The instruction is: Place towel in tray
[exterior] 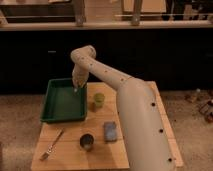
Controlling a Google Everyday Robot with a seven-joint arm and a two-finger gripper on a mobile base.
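The arm reaches from the lower right of the frame to upper centre. The gripper [75, 88] hangs over the upper right corner of the green tray [63, 119], pointing down; whether it is released or clenched cannot be told. The towel [110, 131] (a blue folded piece, identification not certain) lies flat on the wooden table [70, 156], lower centre, outside the tray and well apart from the gripper. A dark cup [86, 142] stands just left of it. A fork [51, 145] lies at lower left. A green cup [98, 99] stands just right of the tray
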